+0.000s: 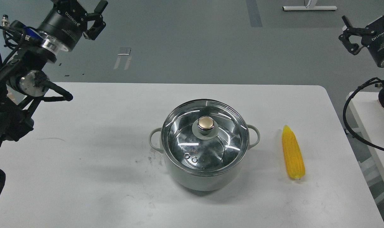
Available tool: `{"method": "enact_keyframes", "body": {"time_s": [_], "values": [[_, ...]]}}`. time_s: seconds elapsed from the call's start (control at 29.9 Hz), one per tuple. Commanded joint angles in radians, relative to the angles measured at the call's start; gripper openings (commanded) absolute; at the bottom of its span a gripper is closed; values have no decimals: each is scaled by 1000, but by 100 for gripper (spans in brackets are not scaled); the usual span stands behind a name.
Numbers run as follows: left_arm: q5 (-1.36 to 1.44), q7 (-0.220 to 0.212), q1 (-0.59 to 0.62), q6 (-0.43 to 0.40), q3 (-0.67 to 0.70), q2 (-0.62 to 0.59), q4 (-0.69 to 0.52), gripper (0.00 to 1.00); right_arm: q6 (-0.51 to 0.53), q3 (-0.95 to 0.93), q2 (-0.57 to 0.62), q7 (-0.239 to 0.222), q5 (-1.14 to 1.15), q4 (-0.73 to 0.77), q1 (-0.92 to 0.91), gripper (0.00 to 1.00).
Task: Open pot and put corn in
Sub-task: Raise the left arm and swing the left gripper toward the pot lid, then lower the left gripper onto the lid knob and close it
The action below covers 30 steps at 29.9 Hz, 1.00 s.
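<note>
The left gripper [84,12] is cut off by the top edge, the right gripper [353,34] shows only partly at the right edge, and the tabletop [84,190] runs past the bottom.

Left arm: your left arm rises from the left edge, wrist angled up and right.
Left gripper [90,19]: raised high, fingers spread, empty.
Right gripper [348,34]: raised at your right edge, fingers apart, empty, pointing left.

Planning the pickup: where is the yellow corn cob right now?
In the head view the long yellow corn cob lies on the white table, right of the lidded grey-green pot, apart from it.
</note>
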State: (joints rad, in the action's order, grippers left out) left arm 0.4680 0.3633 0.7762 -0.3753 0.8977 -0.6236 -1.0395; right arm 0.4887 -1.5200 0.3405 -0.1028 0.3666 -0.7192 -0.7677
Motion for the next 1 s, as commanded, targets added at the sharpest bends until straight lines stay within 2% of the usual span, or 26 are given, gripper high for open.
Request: {"method": "enact_keyframes", "body": {"time_s": [0.0,0.13,0.23,0.27,0.37,0.5,0.53,0.6,0.67,0.74,0.97], "values": [[228,0,-2,58,1,-53,-153,96,0,1,-1,2,0,-2,2,100],[518,2,-2,69,0,-62,-279,95,0,1,-5,2,0,-2,7,100],[880,3,-14,78,1,-44,-384,88,0,0,-6,5,0,-2,8,100],[1005,3,-23,102,3,-22,-413,84,0,0,-6,5,0,-2,8,100],[1197,11,-28,150,-8,36,-448,84,0,-6,-5,6,0,-2,7,100],[1446,48,-26,196,-144,76,-533,84,0,-14,3,8,0,0,8,100],[1446,48,-26,196,-145,76,-533,84,0,-14,3,8,0,0,8,100],[1540,48,-26,252,-227,81,-560,84,0,-14,8,9,0,0,10,100],[1627,48,-25,343,-316,93,-562,83,0,-15,9,9,0,1,10,100],[1688,46,-25,375,-356,96,-554,82,0,-16,9,9,0,3,10,100],[1714,45,-60,388,-395,133,-472,82,0,-16,2,9,0,1,18,100]]}}
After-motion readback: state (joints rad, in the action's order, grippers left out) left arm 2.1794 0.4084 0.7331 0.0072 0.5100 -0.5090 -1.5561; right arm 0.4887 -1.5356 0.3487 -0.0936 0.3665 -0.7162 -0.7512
